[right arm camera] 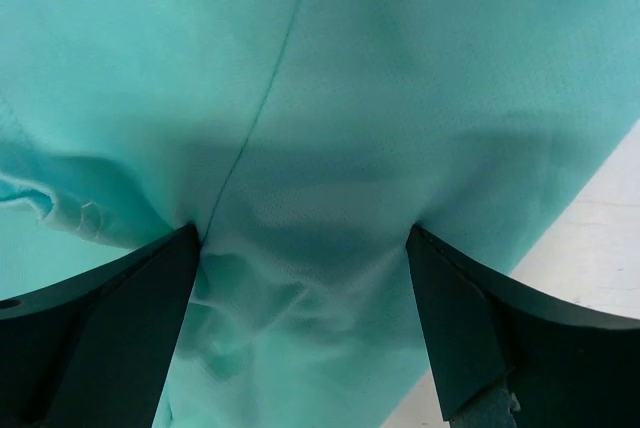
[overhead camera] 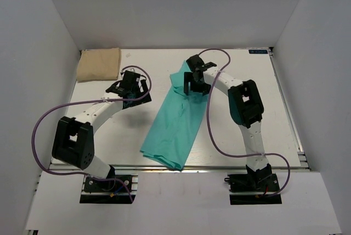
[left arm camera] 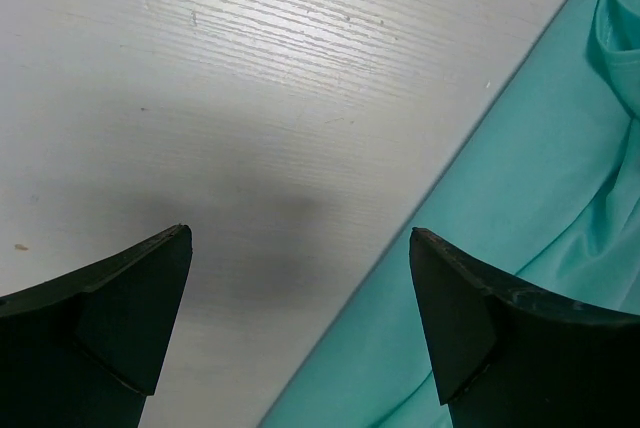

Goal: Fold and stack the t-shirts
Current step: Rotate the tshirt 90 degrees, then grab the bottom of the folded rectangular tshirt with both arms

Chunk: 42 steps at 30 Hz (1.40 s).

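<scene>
At the far left corner of the counter (overhead camera: pixel 131 136) we see the tan t-shirt (overhead camera: pixel 98 65), folded into a small block and well apart from everything else. Just to its right, the left arm (overhead camera: pixel 96 113) bends in from its base at the near edge, a purple cable (overhead camera: pixel 35 130) looping beside it. The left jaws hang over bare white counter between the two shirts. In the left wrist view they stand wide, with nothing between the fingers (left arm camera: pixel 110 328). The straight edge of the teal cloth cuts diagonally across the right of that view and passes under the right-hand finger.

Moving to the middle, the teal t-shirt (overhead camera: pixel 173 125) lies as one long strip, slanting from the far centre of the counter down to the near edge. Its near end is broad and flat, and its far end is narrower and bunched.

The right arm (overhead camera: pixel 247 108) reaches in from the right, and the right jaws sit over that bunched far end. In the right wrist view they too stand wide, the fingers (right arm camera: pixel 500 348) set against the cloth. Teal fabric fills the gap between them, creased and shadowed, with a seam running down to the left finger. We see no pinch on the cloth. A sliver of counter shows at the lower right of that view.
</scene>
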Tool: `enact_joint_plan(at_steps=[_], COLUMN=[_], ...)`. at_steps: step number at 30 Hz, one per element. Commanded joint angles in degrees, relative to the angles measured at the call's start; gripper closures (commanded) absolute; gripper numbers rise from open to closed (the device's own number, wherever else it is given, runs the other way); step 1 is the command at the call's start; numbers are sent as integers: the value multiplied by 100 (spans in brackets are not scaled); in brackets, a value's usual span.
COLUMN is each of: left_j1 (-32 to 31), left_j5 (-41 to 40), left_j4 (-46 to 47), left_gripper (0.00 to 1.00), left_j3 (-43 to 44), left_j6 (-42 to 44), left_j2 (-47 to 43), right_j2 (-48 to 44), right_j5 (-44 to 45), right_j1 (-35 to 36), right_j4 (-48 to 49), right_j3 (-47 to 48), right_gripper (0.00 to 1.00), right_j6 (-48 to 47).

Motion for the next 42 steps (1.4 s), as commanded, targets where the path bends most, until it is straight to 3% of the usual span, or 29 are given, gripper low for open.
enact_joint_plan(at_steps=[1,6,9,11,15,17,25,28,29,30,32,36,41,42], left_j1=[131,376,429,429,429,429,429,237,236,175,-61,-562,-1055,-1160], left_j5=[407,723,1250,1541,1717,1717,1770,2146,2809,2990,3219,3220,3062,2992], left_j4=[525,736,816,816,623,623,659,780,1033,1106,1106,1045,993,992], left_gripper=[0,0,0,0,0,0,0,0,0,0,0,0,1,4], left_j3=[-68,-16,185,318,590,486,-112,-427,-498,-499,-499,-551,-604,-604], left_j6=[92,434,567,725,795,795,672,1049,1207,1208,1261,1427,1428,1428], left_j2=[-109,-56,303,593,823,727,-231,-407,-355,-303,-127,233,629,629], right_j2=[554,1452,1945,2050,1683,1024,-1654,-2813,-2992,-3168,-3833,-4680,-5129,-5112], right_j5=[389,337,-198,-708,-631,-735,-991,-903,-981,-991,-1420,-1764,-2247,-2517], right_j1=[-228,-659,-1020,-1160,-1108,-1030,-405,-308,-300,-317,-343,-352,-326,-317], right_j4=[-376,-555,-345,119,570,850,1098,1168,1064,967,835,606,746,903], right_j3=[454,1525,2333,2643,2749,2451,9,-1805,-2047,-2267,-3232,-4576,-5581,-5748], right_gripper=[10,10,10,10,10,10,10,10,10,10,10,10,10,14], right_j6=[160,-104,-647,-1561,-2878,-3161,-3445,-2585,-2034,-1429,-1073,-71,317,422])
